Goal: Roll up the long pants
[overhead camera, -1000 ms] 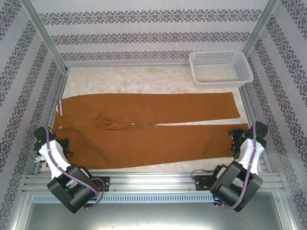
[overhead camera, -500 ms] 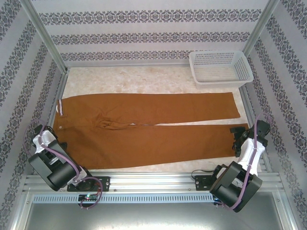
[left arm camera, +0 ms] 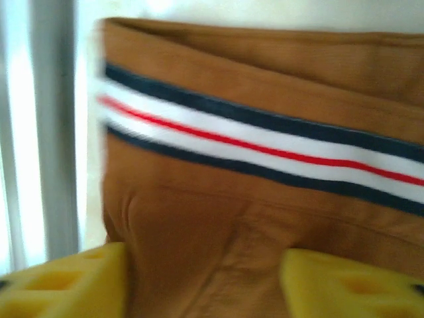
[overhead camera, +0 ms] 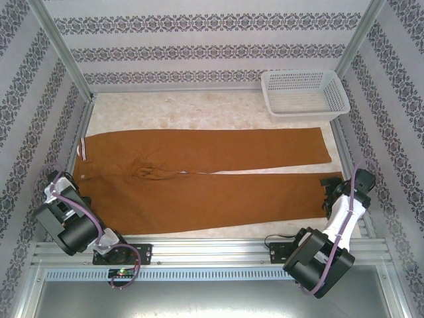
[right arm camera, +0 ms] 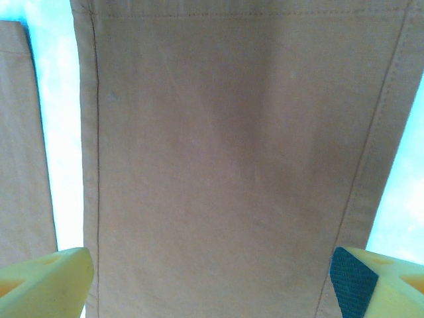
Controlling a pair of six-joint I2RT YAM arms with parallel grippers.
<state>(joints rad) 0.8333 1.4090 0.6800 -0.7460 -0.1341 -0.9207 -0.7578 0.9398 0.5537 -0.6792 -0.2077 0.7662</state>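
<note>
Long pants point(overhead camera: 199, 179): laid out flat and full length across the bench point(overhead camera: 199, 109), just on the near side of the white basket point(overhead camera: 305, 93), not touching it. Leg ends toward the basket's side, waistband point(left arm camera: 265, 149) at the end farthest from the basket. Looks spread this way to let a roll run straight from one end to the other without creases. Left end effector point(left arm camera: 204, 265): at that waistband end, farthest from the basket, fingers apart, striped band and brown cloth showing in the gap, no visible pinch on the cloth, though blurred. Right end effector point(right arm camera: 209, 265): over the leg farther from the basket, close to its hem point(right arm camera: 245, 13), fingers spread wide, straddling nearly the whole leg width, holding nothing. Seems placed so to catch both edges at once and start the roll evenly. No part rolled yet.
</note>
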